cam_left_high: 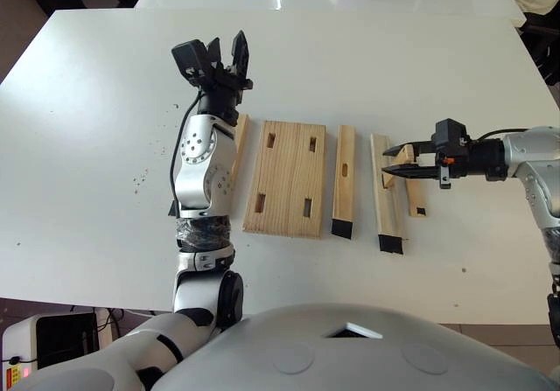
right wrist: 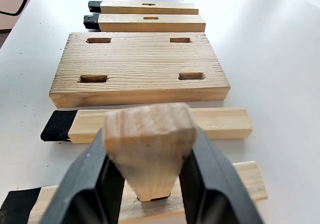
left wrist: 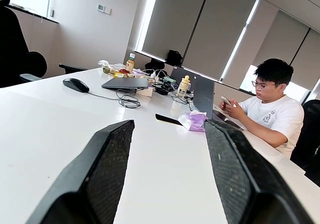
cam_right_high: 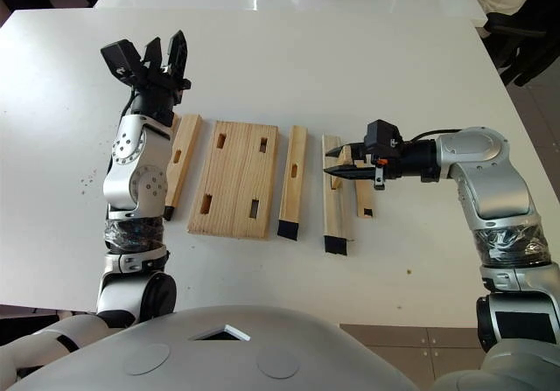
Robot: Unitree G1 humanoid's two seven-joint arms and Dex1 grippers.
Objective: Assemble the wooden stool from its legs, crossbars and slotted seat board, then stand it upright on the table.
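Head view: the slotted seat board (cam_left_high: 285, 178) lies mid-table between legs (cam_left_high: 344, 179). The left gripper (cam_left_high: 223, 57) hangs at its far left.

Left wrist view: its fingers (left wrist: 100, 174) gape wide.

Right wrist view: the right gripper (right wrist: 149, 156) pinches a crossbar (right wrist: 149, 129), its tip seemingly touching the nearest leg.

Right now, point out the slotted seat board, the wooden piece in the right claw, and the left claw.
slotted seat board (cam_left_high: 285, 179), left eye view, bare middle between slots.
wooden piece (right wrist: 149, 134), right wrist view, its end face.
left claw (cam_left_high: 226, 48), left eye view, midway between fingertips.
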